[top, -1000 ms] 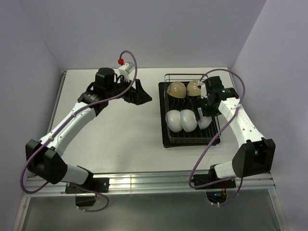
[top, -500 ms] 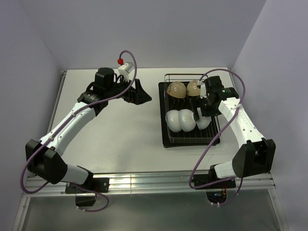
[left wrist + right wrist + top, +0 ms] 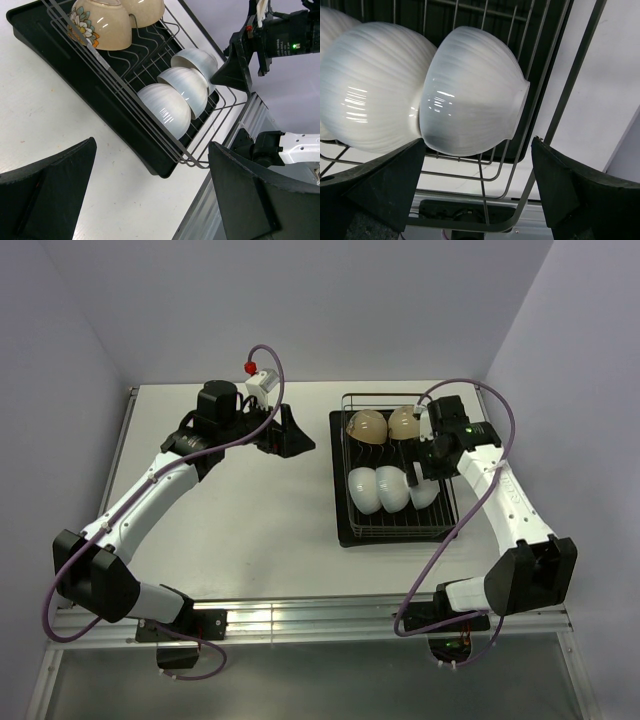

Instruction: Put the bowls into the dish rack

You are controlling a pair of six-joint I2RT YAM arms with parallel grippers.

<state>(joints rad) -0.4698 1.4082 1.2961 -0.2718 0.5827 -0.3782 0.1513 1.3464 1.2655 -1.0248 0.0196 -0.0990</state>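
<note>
The dish rack [image 3: 342, 525] stands at the right of the table. Two tan bowls [image 3: 367, 426] lean at its far end. Three white bowls [image 3: 361, 490] lean in a row at its near end. My right gripper [image 3: 418, 472] is open over the rightmost white bowl [image 3: 424, 492]. In the right wrist view that bowl [image 3: 470, 112] rests on the rack wires [image 3: 546, 55] just beyond my open gripper [image 3: 477, 190], apart from both fingers. My left gripper [image 3: 290, 433] is open and empty over the table left of the rack. The left wrist view shows the rack [image 3: 60, 55], the white bowls [image 3: 165, 107] and a tan bowl [image 3: 100, 25].
The rack's tray stops well short of the table's right edge and the right wall. The table's metal front rail [image 3: 300, 615] runs along the near edge. The left wall and the back wall close in the table.
My right gripper has drawn back slightly from the white bowls, and the rightmost one shows more fully. The left arm has not moved.
</note>
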